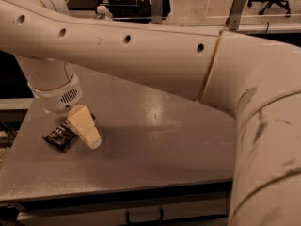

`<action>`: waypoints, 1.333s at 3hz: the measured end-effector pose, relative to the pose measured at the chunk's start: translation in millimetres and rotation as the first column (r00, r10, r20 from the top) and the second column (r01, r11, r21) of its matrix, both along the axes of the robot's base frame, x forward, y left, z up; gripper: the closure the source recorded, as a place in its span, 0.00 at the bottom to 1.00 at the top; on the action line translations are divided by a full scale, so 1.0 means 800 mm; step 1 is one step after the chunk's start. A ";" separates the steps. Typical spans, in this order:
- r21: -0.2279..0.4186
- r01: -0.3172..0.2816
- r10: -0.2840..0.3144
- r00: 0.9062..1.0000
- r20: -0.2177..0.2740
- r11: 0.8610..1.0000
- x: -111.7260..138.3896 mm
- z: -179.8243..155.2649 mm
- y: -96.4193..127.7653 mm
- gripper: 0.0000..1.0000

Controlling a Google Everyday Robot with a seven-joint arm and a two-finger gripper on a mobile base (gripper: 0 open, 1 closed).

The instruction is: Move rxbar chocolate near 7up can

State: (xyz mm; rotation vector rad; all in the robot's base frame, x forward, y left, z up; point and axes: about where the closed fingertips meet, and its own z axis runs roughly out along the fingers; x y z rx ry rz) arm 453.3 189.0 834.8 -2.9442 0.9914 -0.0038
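Observation:
The rxbar chocolate (59, 136), a flat black wrapper with white lettering, lies on the grey table (155, 140) near its left edge. My gripper (88, 134) hangs from the white wrist (54, 91) right beside the bar, at its right end, low over the table. My big white arm crosses the whole upper part of the view and hides much of the back of the table. The 7up can is hidden or out of view.
The cap and shoulder of a clear plastic water bottle (103, 12) show above the arm at the back left. The table's front edge (117, 187) runs along the bottom. Chairs and desks stand in the room behind.

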 end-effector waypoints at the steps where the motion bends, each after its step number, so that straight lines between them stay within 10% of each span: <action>1: -0.004 -0.001 0.001 1.000 -0.012 1.000 -0.001 -0.003 0.005 0.33; 4: 0.029 0.069 -0.067 0.996 -0.062 0.997 0.013 0.009 -0.016 1.00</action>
